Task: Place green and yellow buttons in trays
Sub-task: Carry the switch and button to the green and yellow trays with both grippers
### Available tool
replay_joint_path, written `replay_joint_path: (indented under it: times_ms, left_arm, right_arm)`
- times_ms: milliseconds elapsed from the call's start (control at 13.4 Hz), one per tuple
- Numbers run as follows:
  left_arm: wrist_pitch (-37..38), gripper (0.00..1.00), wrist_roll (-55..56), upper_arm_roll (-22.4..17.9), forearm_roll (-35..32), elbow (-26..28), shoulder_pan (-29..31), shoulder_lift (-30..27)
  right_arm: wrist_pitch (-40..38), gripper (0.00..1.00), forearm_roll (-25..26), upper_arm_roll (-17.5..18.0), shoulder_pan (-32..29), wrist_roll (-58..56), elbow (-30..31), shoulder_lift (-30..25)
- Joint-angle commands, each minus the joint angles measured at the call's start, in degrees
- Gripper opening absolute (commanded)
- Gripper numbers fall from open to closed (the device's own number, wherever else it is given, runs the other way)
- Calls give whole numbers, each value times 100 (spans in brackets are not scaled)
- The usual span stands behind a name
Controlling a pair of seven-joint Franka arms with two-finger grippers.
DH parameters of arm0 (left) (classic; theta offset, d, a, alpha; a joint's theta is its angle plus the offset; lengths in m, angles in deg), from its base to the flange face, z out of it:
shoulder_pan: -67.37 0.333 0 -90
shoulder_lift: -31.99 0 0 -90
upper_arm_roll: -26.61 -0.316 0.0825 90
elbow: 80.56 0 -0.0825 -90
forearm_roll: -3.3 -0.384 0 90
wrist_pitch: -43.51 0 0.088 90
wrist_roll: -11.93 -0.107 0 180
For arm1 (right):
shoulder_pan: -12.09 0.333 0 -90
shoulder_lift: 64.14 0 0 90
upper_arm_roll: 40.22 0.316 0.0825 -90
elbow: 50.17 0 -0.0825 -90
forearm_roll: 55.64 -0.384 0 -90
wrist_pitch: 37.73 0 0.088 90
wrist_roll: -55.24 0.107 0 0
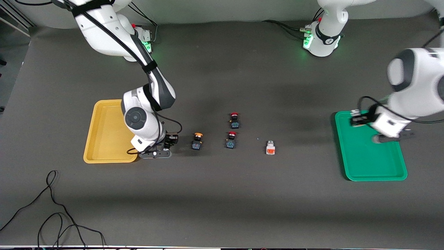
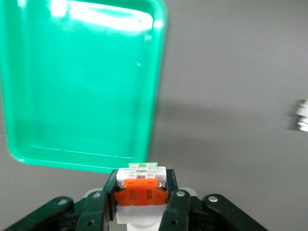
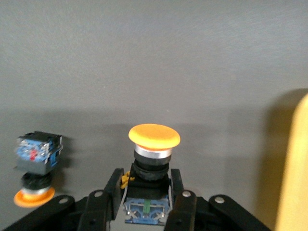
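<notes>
My left gripper [image 1: 357, 118] is up over the green tray's [image 1: 367, 172] edge nearest the table's middle. It is shut on a whitish-grey button with an orange-red block [image 2: 141, 193], and the green tray [image 2: 82, 86] lies below it. My right gripper [image 1: 170, 140] is low beside the yellow tray [image 1: 104, 139], shut on a black-bodied button with a round orange-yellow cap [image 3: 154, 136]. A second yellow-capped button [image 1: 197, 141] lies on the table close by and shows in the right wrist view [image 3: 34, 166]. A second whitish-grey button [image 1: 270, 147] lies at mid-table.
Two black switches with red caps [image 1: 234, 121] [image 1: 231, 140] sit at mid-table between the loose yellow-capped and grey buttons. A black cable [image 1: 52, 208] loops on the table near the front edge at the right arm's end. The yellow tray's rim [image 3: 296, 168] shows in the right wrist view.
</notes>
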Motion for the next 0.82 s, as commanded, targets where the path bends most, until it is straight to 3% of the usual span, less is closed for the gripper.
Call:
replay_joint_path:
  times_ms: [0,373,522,597,671,746]
  left_arm:
    - [-444,4,-134,104,-325,-16,242,463]
    - [-2069,7,-99,95,-667,-25,356,1887]
    - [-2283,18,-134,104,-686,-33,479,2125]
    - [-2283,33,-134,104,-686,-51,480,2135]
    - [-2292,61,-134,104,-686,-68,480,2135]
    - [-2292,77,-134,104,-686,-112,480,2135]
  right_arm:
    - [-805,0,-55,-308,-8,-145,87,-795]
    - [-1757,0,-29,-1519,18,-2022,201,-1421]
    - [-1749,0,-29,-1906,18,-2753,358,-1457]
    - [-1662,0,-46,-2048,9,-3043,481,-1431]
    - [-1487,0,-47,-2145,9,-3255,656,-1422]
    - [-1198,0,-47,-2198,9,-3423,954,-1439]
